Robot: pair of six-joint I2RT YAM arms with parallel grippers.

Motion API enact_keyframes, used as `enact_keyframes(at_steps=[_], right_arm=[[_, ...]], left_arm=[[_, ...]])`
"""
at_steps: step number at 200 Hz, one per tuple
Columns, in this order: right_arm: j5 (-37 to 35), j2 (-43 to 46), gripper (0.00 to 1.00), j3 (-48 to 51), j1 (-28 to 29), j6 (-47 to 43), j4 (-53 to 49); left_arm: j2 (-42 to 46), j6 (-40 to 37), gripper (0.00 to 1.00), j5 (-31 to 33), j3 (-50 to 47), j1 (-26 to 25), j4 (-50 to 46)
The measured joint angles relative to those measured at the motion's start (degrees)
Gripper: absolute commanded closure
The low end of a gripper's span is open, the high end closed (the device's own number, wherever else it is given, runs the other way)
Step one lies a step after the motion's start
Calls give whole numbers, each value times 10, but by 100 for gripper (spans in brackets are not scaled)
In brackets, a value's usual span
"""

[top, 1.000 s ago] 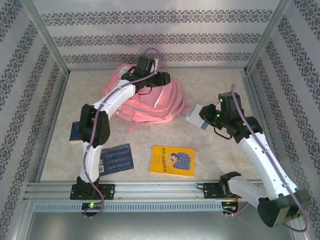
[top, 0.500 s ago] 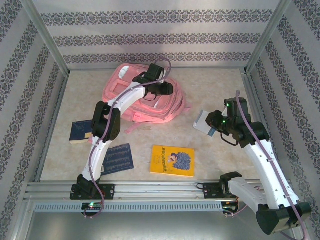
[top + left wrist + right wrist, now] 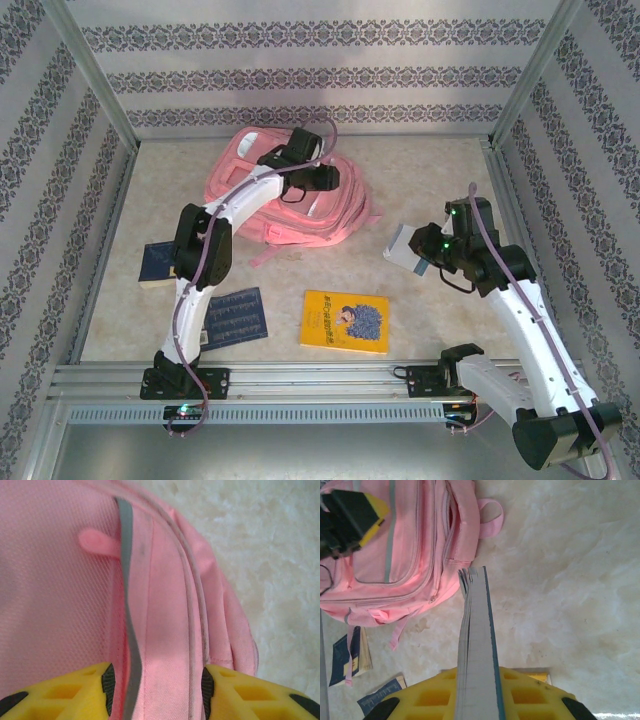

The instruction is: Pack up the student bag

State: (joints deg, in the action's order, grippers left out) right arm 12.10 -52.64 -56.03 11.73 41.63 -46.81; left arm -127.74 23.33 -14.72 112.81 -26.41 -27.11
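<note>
The student bag (image 3: pixel 335 212), a big pink backpack, lies flat at the back middle of the table. My left gripper (image 3: pixel 318 178) hovers over its right half. In the left wrist view the left gripper (image 3: pixel 156 690) is open, its yellow fingers (image 3: pixel 75 692) straddling a ridge of the bag's pink fabric (image 3: pixel 60 605) beside a grey trim strip (image 3: pixel 125 555). My right gripper (image 3: pixel 425 262) is to the right of the bag, shut on a thin blue-covered book (image 3: pixel 402 243). That book (image 3: pixel 476 645) shows edge-on between the right gripper's (image 3: pixel 477 682) fingers, pointing at the bag (image 3: pixel 410 545).
A yellow book (image 3: pixel 345 321) lies near the front middle. A dark blue booklet (image 3: pixel 232 316) lies front left, and another blue book (image 3: pixel 158 263) lies further left beside the left arm. Aluminium posts and patterned walls enclose the table.
My left gripper has sunk lower over the bag's right half, closing a little and reopening. My right gripper has drawn back right and nearer with the book.
</note>
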Motion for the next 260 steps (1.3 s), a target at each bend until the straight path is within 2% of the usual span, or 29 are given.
enact_keyframes(at_steps=[62, 107, 123, 153, 208, 260], right_arm=[[9, 0, 92, 10, 0, 2, 3], [11, 0, 92, 14, 0, 2, 7], [12, 0, 91, 18, 0, 2, 12], [14, 0, 92, 21, 0, 2, 16], [3, -33, 93, -3, -1, 2, 28], [0, -105, 93, -17, -8, 19, 88]], left_arm=[[-4, -2, 50, -5, 0, 10, 5], [-30, -2, 59, -27, 0, 6, 5], [-37, -2, 68, -29, 2, 2, 5], [-40, -5, 100, -34, 9, -5, 1], [-27, -8, 100, -35, 8, -8, -9], [69, -9, 100, -46, -24, -5, -34]])
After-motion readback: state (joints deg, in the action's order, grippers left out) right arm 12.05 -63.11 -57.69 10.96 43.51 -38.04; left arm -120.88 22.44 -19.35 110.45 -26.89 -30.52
